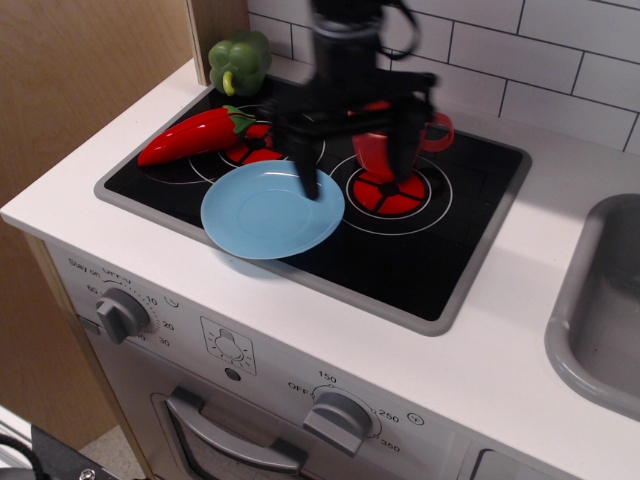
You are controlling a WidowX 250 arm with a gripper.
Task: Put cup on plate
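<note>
Gripper jaws wide apart, empty, before cup, plate beside, chili near

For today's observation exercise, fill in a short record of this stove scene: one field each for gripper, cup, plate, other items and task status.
gripper: open, fingers spread, in front of the cup
cup: red, upright on the right burner, partly hidden
plate: light blue, empty, at the stove's front edge
other items: chili pepper, green pepper
task status: cup not yet on plate

1 red cup; 1 blue plate; 1 red chili; 1 green pepper; 2 burners; 2 knobs; 1 sink; 1 tool.
</note>
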